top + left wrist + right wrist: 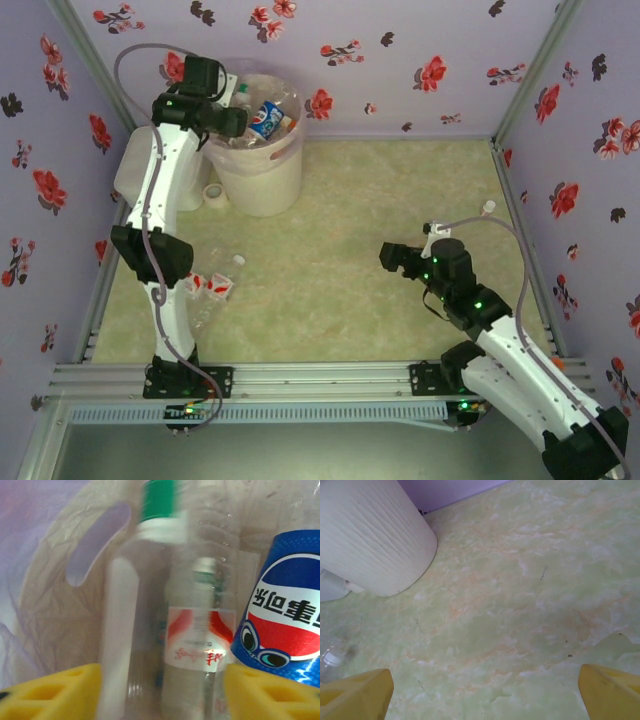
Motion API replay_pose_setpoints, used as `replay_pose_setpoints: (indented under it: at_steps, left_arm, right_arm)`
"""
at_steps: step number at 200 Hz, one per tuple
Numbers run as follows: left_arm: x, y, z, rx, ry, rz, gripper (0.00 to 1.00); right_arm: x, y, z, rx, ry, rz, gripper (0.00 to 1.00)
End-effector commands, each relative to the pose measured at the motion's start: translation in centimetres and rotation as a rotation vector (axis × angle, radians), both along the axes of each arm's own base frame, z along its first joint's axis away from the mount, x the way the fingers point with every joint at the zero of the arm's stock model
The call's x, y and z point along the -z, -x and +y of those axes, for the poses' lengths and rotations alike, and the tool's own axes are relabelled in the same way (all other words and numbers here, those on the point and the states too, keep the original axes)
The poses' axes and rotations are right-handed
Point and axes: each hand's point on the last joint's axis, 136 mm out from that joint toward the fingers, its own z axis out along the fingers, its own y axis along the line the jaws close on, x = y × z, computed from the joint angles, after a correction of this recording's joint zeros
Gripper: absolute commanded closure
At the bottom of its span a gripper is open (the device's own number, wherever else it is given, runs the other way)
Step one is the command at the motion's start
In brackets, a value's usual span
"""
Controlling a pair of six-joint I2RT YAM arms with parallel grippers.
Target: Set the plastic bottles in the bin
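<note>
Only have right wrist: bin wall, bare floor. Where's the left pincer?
Observer: Left pincer is over the bin mouth, yellow fingers apart.
Operator: Holding anything?
Observer: Doesn't look so. A green-capped bottle shows blurred between them, narrower than the gap.
Operator: Bottles left on the mat?
Observer: At least two, lying beside the left arm; one is a red-labelled bottle.
</note>
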Motion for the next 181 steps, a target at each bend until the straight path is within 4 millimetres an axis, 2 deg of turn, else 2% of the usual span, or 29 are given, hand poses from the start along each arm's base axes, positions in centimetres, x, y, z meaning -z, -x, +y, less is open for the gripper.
replay_pose_setpoints:
  at_steps: [1, 14, 52, 76, 97, 111, 142, 181]
  left_arm:
    - [-1.8, 0.7, -0.3, 0.031, 0.015, -0.023, 0.22]
    - [-2.8, 1.1, -0.2, 0.031, 0.02, -0.042, 0.15]
    - [-7.0, 3.3, -0.3, 0.046, 0.039, -0.123, 0.06]
    - [-9.7, 6.5, -0.4, 0.056, 0.031, -0.169, 0.01]
    - [-11.0, 10.2, 0.6, 0.022, 0.004, -0.185, 0.0]
    - [-10.2, 12.9, 1.8, -0.025, 0.009, -0.16, 0.0]
    - [-4.6, 18.4, 3.9, -0.14, 0.048, -0.056, 0.01]
    - [6.5, 24.3, 4.0, -0.228, 0.1, 0.167, 0.02]
  right_arm:
    - [-0.6, -0.5, 0.4, -0.002, -0.03, -0.018, 0.05]
    - [-0.6, -0.5, 0.5, -0.003, -0.03, -0.017, 0.05]
    - [-0.6, -0.8, 0.6, -0.003, -0.033, -0.014, 0.05]
    - [-0.5, -1.3, 0.9, -0.009, -0.024, -0.007, 0.05]
    - [-0.6, -1.8, 1.1, -0.013, -0.008, -0.013, 0.05]
    - [-0.6, -2.2, 1.1, -0.007, 0.009, -0.02, 0.05]
    - [-0.4, -3.3, 1.1, 0.008, 0.04, -0.023, 0.05]
    - [0.1, -4.5, 1.6, 0.008, 0.049, -0.012, 0.05]
